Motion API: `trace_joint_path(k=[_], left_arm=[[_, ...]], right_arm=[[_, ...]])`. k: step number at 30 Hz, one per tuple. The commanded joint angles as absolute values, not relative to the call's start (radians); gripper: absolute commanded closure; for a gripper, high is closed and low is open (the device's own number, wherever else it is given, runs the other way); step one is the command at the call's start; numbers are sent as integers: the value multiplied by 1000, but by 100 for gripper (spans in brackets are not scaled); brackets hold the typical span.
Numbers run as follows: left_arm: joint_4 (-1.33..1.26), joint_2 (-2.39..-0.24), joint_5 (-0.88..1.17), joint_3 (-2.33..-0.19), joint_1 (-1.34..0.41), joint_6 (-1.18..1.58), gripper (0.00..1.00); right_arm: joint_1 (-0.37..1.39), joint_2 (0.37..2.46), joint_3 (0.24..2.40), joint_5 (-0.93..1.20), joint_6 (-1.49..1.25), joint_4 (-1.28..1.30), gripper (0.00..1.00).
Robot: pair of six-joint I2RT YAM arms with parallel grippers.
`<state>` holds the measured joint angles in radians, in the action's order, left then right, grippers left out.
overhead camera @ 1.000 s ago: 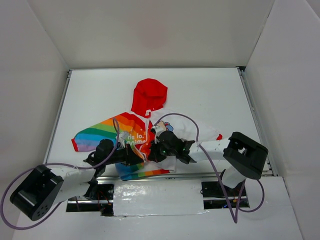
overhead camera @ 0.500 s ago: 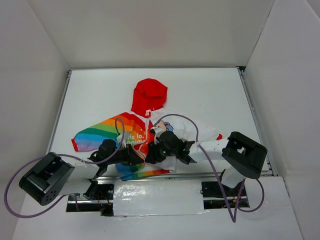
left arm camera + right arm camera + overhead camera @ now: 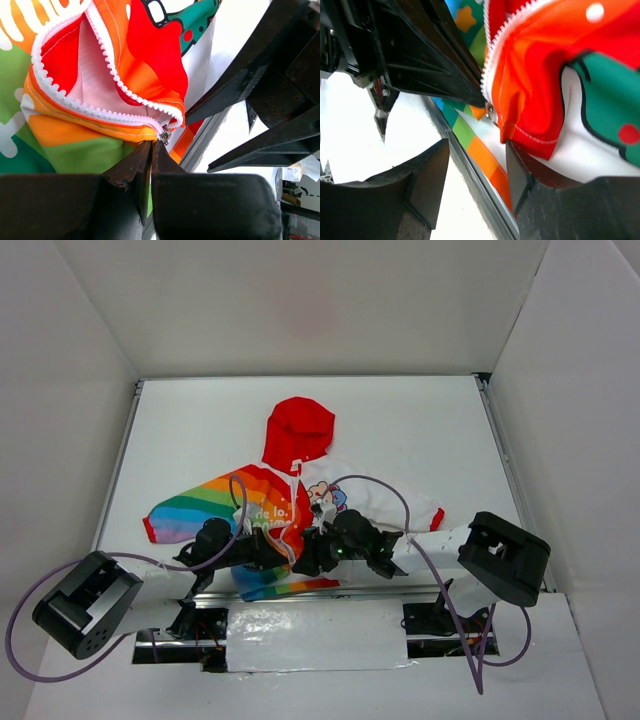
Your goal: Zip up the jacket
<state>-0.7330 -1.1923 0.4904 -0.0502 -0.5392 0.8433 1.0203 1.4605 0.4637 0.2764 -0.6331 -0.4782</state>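
Table (image 3: pixel 420 430): white, flat; it carries the jacket.
Jacket (image 3: pixel 290 495): lies on the table with the red hood towards the far side and the hem at the near edge. The rainbow half is on the left, the white half on the right.
Handling, as judged: light, limp cloth. It is likely to bunch and slide rather than resist a pull, so the hem needs anchoring below the zipper.
Right gripper (image 3: pixel 477 150): fingers spread apart, with the hem corner between them but not clamped.
Left gripper (image 3: pixel 151 146): fingers pressed together, tips at the hem just under the slider (whether any cloth is pinched cannot be told).
Zipper (image 3: pixel 100 112): white teeth. The two rows gape apart and meet only at the hem.
Slider (image 3: pixel 164 134): small, metal, seated at the bottom of the track. As judged, this is the point to grip, though it is tiny and could easily slip out of the fingers.
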Motion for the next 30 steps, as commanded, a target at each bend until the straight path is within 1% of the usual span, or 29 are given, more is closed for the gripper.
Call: trace_joint_path(k=[1,3,5,7,12,18,22,30], left_arm=[[-814,-1207,515,-26,-543,841,100],[-819,-1209,518,-23,-543,847,100],[-813,-1203,518,-21,-543,848,100],[-816,-1195,525,-21,-543,850,100],[-810,-1175,537,-25,-543,851,100],[-770,-1160,540,-40,-543,835,100],[-770,-1151,548,-40,-543,836,100],[-762,-1114,571,-43,-543,853,100]], right_arm=[[1034,1436,437,264,-670,-575,42],[1045,1434,428,278,-681,-598,43],[1058,1436,420,303,-690,-626,49],[1086,1453,422,311,-696,-643,51],[1097,1493,436,253,-670,-649,51],[1098,1520,477,178,-623,-592,50],[1098,1516,472,129,-624,-572,46],[1098,1546,469,106,-621,-603,44]])
